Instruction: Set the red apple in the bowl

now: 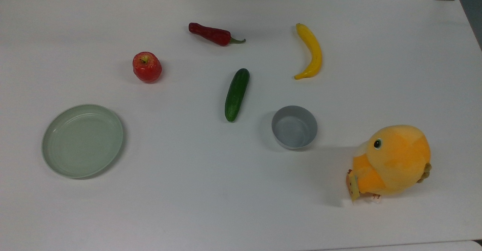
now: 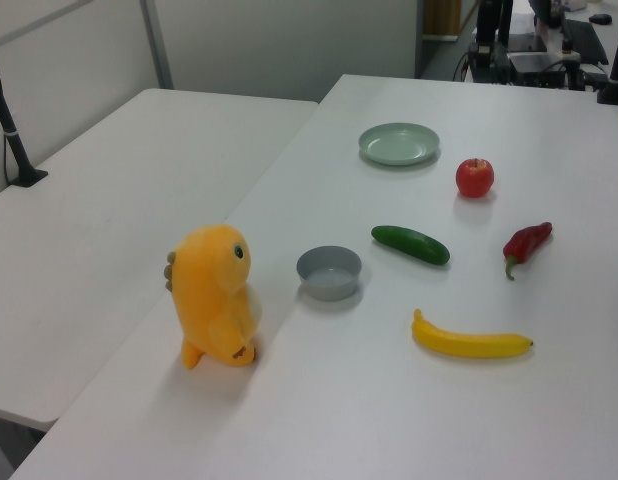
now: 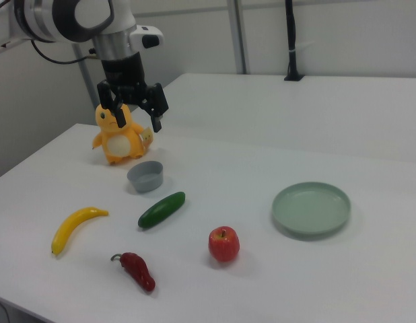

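Note:
The red apple (image 1: 147,67) stands upright on the white table, stem up, also seen as the apple (image 2: 475,177) and the apple (image 3: 223,243). The small grey bowl (image 1: 294,127) is empty; it sits between the cucumber and the plush toy, bowl (image 2: 329,272), bowl (image 3: 146,175). In the right view my gripper (image 3: 138,116) hangs open in the air above the toy and the bowl, well away from the apple, with nothing between its fingers.
A pale-green plate (image 1: 83,140) lies at the top view's left. A cucumber (image 1: 237,94) lies between apple and bowl, a red chili pepper and a banana off to the side. An orange plush toy (image 1: 391,161) stands beside the bowl.

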{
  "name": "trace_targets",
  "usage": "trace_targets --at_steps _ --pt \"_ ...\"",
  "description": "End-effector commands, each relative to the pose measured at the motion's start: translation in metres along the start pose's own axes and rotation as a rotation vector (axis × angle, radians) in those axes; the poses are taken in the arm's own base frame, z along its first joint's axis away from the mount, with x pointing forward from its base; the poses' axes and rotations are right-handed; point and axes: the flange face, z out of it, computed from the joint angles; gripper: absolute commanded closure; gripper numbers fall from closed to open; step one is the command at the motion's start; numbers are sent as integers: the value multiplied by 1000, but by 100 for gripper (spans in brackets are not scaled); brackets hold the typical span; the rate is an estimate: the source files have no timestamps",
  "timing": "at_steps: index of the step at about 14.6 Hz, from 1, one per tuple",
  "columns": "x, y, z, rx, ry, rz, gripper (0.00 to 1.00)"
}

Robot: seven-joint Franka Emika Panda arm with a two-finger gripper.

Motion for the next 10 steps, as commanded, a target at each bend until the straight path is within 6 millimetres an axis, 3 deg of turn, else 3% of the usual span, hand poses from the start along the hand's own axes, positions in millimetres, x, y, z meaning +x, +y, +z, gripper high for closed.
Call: trace_targets --at_steps 1,6,9,10 --pt "3 -7 20 0 -26 -19 0" --pt "4 -2 22 0 -25 -12 0" --pt "4 30 35 3 -45 -70 0" --pt "2 49 35 3 -41 -124 0"
